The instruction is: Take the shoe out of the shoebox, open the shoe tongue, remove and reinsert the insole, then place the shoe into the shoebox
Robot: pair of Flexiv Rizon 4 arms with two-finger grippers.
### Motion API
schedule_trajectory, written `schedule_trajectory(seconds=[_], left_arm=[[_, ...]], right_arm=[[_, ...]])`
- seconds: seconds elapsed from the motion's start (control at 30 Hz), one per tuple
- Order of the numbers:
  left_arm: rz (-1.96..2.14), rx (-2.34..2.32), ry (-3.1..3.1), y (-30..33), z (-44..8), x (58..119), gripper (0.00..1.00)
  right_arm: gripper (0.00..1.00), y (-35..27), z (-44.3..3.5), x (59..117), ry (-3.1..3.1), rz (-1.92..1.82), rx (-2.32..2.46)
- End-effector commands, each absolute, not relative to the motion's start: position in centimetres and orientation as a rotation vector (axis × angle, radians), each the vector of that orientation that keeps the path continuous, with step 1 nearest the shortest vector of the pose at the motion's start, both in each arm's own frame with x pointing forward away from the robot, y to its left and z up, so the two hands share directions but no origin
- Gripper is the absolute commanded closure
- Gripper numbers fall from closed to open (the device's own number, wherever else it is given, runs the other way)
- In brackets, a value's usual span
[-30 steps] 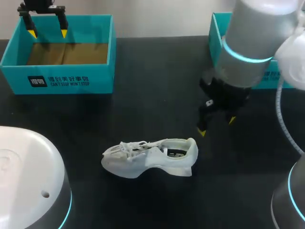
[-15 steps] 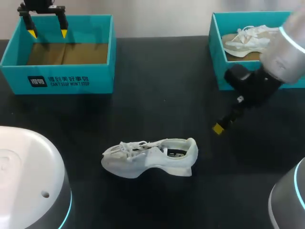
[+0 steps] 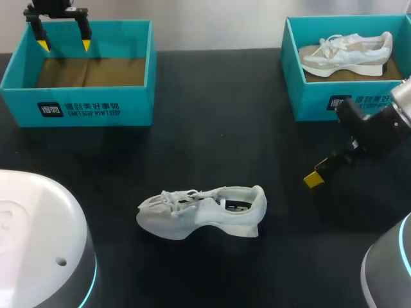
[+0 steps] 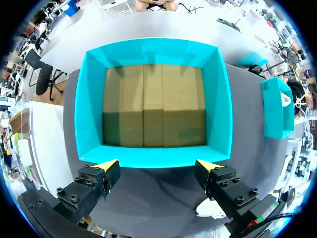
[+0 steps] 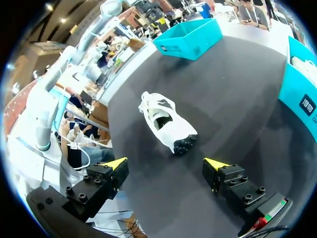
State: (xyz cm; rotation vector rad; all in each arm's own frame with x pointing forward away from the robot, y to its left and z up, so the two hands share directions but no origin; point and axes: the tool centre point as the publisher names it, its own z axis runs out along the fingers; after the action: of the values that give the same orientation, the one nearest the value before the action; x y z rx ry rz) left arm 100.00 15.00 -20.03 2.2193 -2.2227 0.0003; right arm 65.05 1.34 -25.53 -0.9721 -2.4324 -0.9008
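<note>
Head view: a white lace-up shoe (image 3: pixel 202 212) lies on the black tabletop (image 3: pixel 212 115) in the lower centre of the frame, toe to the left, heel to the right, outside either box. In the upper left stands a teal cardboard shoebox (image 3: pixel 77 106) with a bare brown floor. The left gripper (image 3: pixel 64 45) hangs over its far left corner, fingers spread and holding nothing. In the upper right a second teal shoebox (image 3: pixel 321 99) holds a second white shoe (image 3: pixel 347 54). The right gripper (image 3: pixel 314 179) hangs well above the tabletop at the right middle, well apart from the shoe on the table (only one yellow tip shows here).

Left wrist view: the left gripper's fingers (image 4: pixel 106 165) stand wide apart above the teal cardboard shoebox's near wall (image 4: pixel 158 154), gripping nothing.

Right wrist view: the right gripper (image 5: pixel 168 163) is spread wide with nothing between its tips. The white lace-up shoe (image 5: pixel 166 121) lies ahead of it, heel nearest, not touching the gripper. The teal cardboard shoebox (image 5: pixel 190 37) stands far beyond the shoe.
</note>
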Motion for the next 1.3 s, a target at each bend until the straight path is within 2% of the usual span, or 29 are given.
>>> schedule_trajectory(seconds=[0.03, 0.33, 0.9, 1.07, 1.3], left_arm=[[0.000, 2.220, -2.222, 15.0, -20.0, 100.0, 0.00], [0.000, 2.220, -2.222, 15.0, -20.0, 100.0, 0.00], [0.000, 2.220, -2.222, 15.0, -20.0, 100.0, 0.00], [0.000, 2.220, -2.222, 15.0, -20.0, 100.0, 0.00], [0.000, 2.220, -2.222, 15.0, -20.0, 100.0, 0.00]], right_arm=[[0.00, 0.5, -26.0, 65.0, -2.453, -1.084, -0.987], [0.00, -2.5, -26.4, 64.5, -2.494, -1.645, -0.768], [0.00, -2.5, -26.6, 64.3, -2.581, -1.652, -0.775], [0.00, -1.8, -29.3, 63.4, -2.634, -1.749, -0.482], [0.00, -1.5, -29.8, 63.8, -2.703, -1.780, -0.336]])
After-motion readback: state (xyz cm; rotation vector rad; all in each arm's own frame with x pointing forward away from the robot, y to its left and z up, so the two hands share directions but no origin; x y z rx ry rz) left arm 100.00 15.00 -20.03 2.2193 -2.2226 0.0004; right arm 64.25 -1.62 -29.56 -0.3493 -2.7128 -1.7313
